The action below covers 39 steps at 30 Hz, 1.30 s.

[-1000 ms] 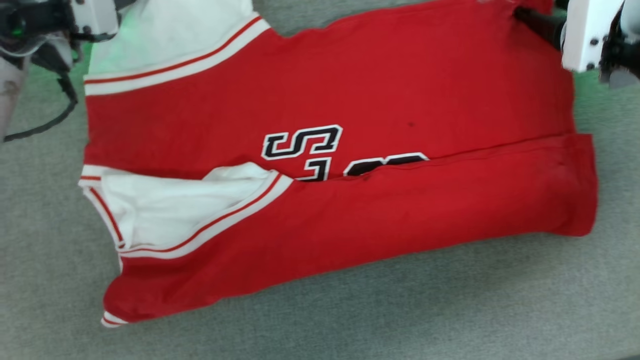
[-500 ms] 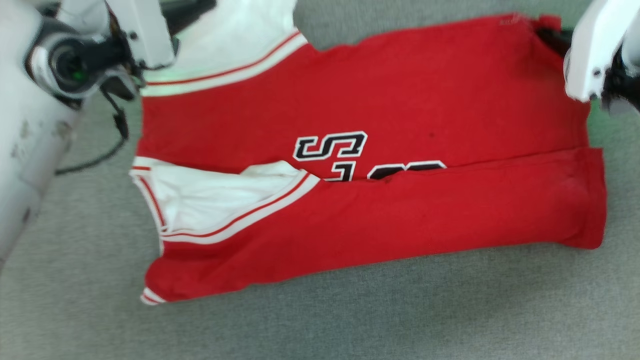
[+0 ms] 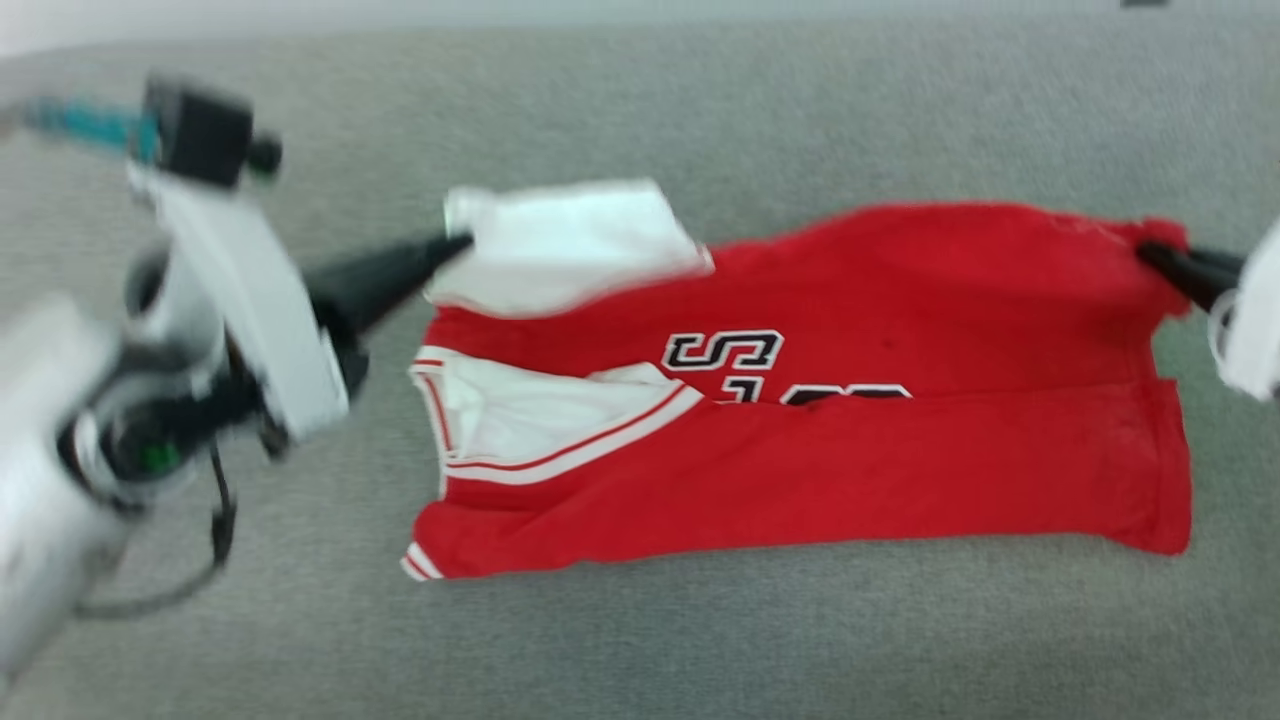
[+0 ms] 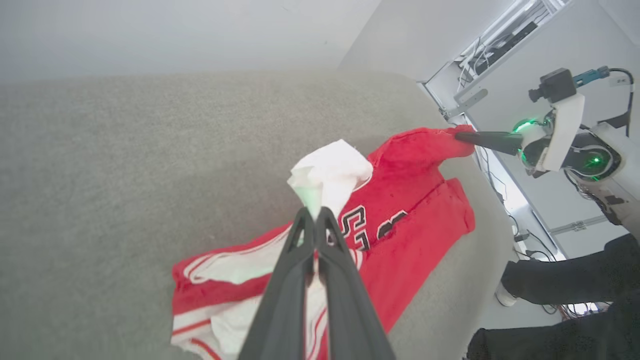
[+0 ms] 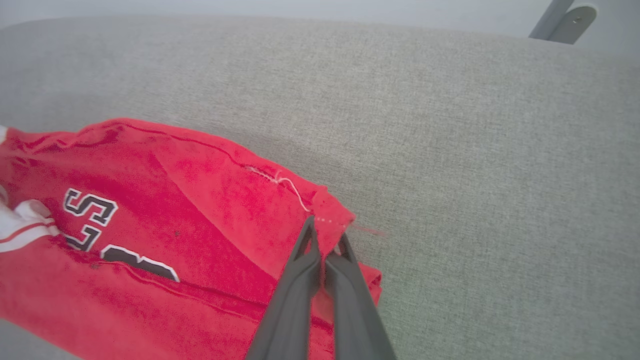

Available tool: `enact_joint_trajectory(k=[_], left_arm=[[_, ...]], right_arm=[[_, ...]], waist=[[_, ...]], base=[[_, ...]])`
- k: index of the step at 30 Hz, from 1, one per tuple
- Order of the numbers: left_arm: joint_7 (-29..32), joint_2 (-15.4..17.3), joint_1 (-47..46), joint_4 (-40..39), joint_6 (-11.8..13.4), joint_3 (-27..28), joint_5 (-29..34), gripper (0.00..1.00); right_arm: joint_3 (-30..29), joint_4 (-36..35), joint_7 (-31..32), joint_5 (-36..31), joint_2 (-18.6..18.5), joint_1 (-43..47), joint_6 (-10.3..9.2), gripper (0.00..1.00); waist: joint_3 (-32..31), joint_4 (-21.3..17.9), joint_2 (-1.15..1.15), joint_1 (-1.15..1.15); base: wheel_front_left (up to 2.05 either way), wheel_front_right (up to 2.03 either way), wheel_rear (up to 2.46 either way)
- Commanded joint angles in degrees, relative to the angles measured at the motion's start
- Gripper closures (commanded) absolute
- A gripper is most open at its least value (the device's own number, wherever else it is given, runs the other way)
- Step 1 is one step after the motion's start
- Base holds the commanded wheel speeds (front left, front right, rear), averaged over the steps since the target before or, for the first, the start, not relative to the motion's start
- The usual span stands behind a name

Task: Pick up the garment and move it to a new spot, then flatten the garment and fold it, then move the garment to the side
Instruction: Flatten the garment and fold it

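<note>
The garment (image 3: 880, 440), a red jersey with white sleeves and black lettering, lies partly folded lengthwise on the grey surface. My left gripper (image 3: 455, 243) is shut on the far white sleeve (image 3: 570, 240), which is lifted off the surface; the left wrist view shows that sleeve (image 4: 330, 172) bunched at my left gripper (image 4: 314, 212). My right gripper (image 3: 1150, 252) is shut on the far red hem corner at the right. In the right wrist view that corner (image 5: 327, 212) is pinched in my right gripper (image 5: 325, 232), and the garment (image 5: 150, 225) spreads to the left.
A grey fabric surface (image 3: 700, 640) stretches all around the garment. The left wrist view shows my right arm (image 4: 560, 130), cables, and a person's dark-trousered legs (image 4: 565, 280) beyond the surface's edge.
The head camera has pulled back and up, so the garment looks smaller. The right gripper has shut on the hem corner. Both grippers have lifted the far edge.
</note>
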Motion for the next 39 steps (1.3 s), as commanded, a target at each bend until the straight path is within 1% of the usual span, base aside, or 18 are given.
enact_joint_trajectory(k=[1, 3, 7, 8, 11, 13, 16, 20, 22, 24, 25, 26, 27, 28, 33, 35, 39], left_arm=[[-1.0, 0.2, 1.5, -0.8, -0.2, 0.0, -0.4, 1.00], [-3.9, 1.9, 5.5, -3.5, -0.2, -0.6, 0.2, 1.00], [-9.4, 3.3, 12.8, -7.5, -0.2, -1.7, 0.2, 1.00], [-10.7, 3.7, 14.3, -7.8, -0.2, -1.9, 0.5, 1.00], [-14.5, 3.3, 18.4, -7.8, -0.2, -2.4, 0.1, 1.00], [-16.5, 2.8, 20.2, -6.1, -0.2, -2.9, 1.1, 1.00], [-18.4, 0.6, 21.7, -3.0, -0.2, -3.8, 2.0, 1.00], [-19.8, -2.2, 22.0, 1.8, -0.2, -5.2, 3.5, 1.00], [-20.2, -3.8, 21.8, 3.8, -0.2, -6.3, 4.8, 1.00], [-20.8, -4.8, 21.4, 5.3, -0.2, -7.0, 5.8, 1.00], [-21.1, -5.2, 21.3, 5.5, -0.2, -7.3, 6.1, 0.83], [-21.8, -5.5, 21.1, 5.7, -0.2, -7.3, 6.3, 0.54], [-22.5, -5.6, 21.2, 5.9, -0.2, -7.4, 6.5, 0.10], [-23.3, -5.6, 21.4, 5.9, -0.2, -7.5, 6.8, 0.00], [-29.3, -5.7, 24.1, 4.9, -0.2, -7.6, 8.2, 0.00], [-31.3, -6.4, 25.5, 4.7, -0.2, -6.8, 8.9, 0.00], [-33.1, -8.7, 29.2, 5.6, -0.1, -2.6, 10.7, 0.00]], right_arm=[[-0.6, -0.6, -0.5, 0.1, -0.6, 1.8, -0.09, 1.00], [-1.9, -3.4, -1.0, 1.0, -2.4, 6.0, -0.09, 1.00], [-5.2, -7.9, -1.9, 2.3, -5.1, 14.8, -0.09, 1.00], [-6.4, -8.9, -2.2, 2.7, -5.4, 16.7, -0.09, 1.00], [-9.8, -10.8, -3.4, 2.7, -5.4, 21.8, -0.09, 1.00], [-11.4, -11.1, -3.9, 1.3, -4.8, 24.1, -0.09, 1.00], [-13.3, -10.5, -4.6, -0.5, -2.5, 25.5, -0.09, 1.00], [-14.6, -7.9, -6.1, -3.4, 0.9, 25.2, -0.09, 1.00], [-14.9, -6.9, -7.3, -5.3, 1.9, 24.6, -0.09, 1.00], [-14.8, -6.4, -8.4, -6.4, 2.5, 24.4, -0.09, 1.00], [-14.5, -6.6, -9.1, -7.0, 2.8, 24.4, -0.09, 1.00], [-14.6, -6.8, -9.6, -7.1, 3.1, 24.4, -0.09, 0.61], [-14.5, -7.1, -10.0, -6.9, 3.4, 24.4, -0.09, 0.27], [-14.3, -7.6, -10.3, -6.7, 3.4, 24.5, -0.09, 0.00], [-15.0, -9.8, -10.9, -4.5, 2.5, 27.0, -0.09, 0.00], [-16.0, -10.4, -11.0, -3.6, 1.5, 28.3, -0.09, 0.00], [-19.4, -10.8, -10.8, -0.6, -0.3, 32.0, -0.09, 0.00]], waist=[[-2.7, 2.7, 0.00, 0.00], [-3.0, 2.9, 0.00, 0.00], [-3.3, 3.3, 0.00, 0.00], [-3.3, 3.3, 0.00, 0.00], [-2.8, 3.0, 0.00, 0.00], [-2.4, 2.9, 0.00, 0.00], [-1.5, 2.4, 0.00, 0.00], [-0.5, 2.2, 0.00, 0.00], [-0.1, 2.2, 0.00, 0.00], [-0.1, 2.4, 0.00, 0.00], [-0.2, 2.5, 0.00, 0.00], [-0.3, 2.5, 0.00, 0.00], [-0.6, 2.5, 0.00, 0.00], [-0.9, 2.6, 0.00, 0.00], [-2.9, 3.1, 0.00, 0.00], [-3.6, 3.8, 0.00, 0.00], [-4.7, 5.6, 0.00, 0.00]], base=[[0.00, 0.00, 0.00], [0.00, 0.00, 0.00], [0.00, 0.00, 0.00], [0.00, 0.00, 0.00], [0.00, 0.00, 0.00], [0.00, 0.00, 0.00], [0.00, 0.00, 0.00], [0.00, 0.00, 0.00], [0.00, 0.00, 0.00], [0.00, 0.00, 0.00], [0.00, 0.00, 0.00], [0.00, 0.00, 0.00], [0.00, 0.00, 0.00], [0.00, 0.00, 0.00], [0.00, 0.00, 0.00], [0.00, 0.00, 0.00], [0.00, 0.00, 0.00]])
